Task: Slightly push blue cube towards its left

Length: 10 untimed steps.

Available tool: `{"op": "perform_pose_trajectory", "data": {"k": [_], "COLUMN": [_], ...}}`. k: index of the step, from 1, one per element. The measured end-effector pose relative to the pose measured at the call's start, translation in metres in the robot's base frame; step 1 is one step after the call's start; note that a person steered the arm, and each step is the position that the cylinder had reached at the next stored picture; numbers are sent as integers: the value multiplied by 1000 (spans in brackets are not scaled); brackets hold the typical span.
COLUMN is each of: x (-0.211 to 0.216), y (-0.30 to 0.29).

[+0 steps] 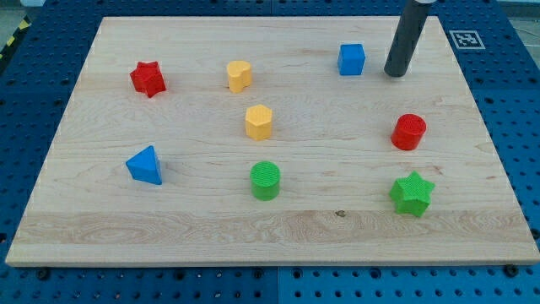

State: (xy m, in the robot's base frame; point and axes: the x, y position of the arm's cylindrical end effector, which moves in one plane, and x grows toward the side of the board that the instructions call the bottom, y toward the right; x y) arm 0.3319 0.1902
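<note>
Dark rod, my tool: my tip [395,74] rests on the wooden board [110,228], touching no block and holding nothing. Blue cube [352,59]: just beside the tip, toward the view's left, a small gap between. Red cylinder [408,132]: below the tip. Green star [412,193]: farther below. Yellow blocks [240,76] [259,122], green cylinder [265,180], red star [148,78], blue triangle [145,165]: all well apart, to the view's left.
</note>
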Motion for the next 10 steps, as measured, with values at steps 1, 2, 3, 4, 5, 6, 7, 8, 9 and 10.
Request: {"op": "perform_pose_trajectory", "data": {"k": [1, 2, 3, 4, 5, 6, 7, 8, 9, 10], "x": [0, 0, 3, 3, 3, 3, -3, -10, -13, -13], "y": [0, 0, -18, -29, -32, -33, -33, -32, -36, -43]}}
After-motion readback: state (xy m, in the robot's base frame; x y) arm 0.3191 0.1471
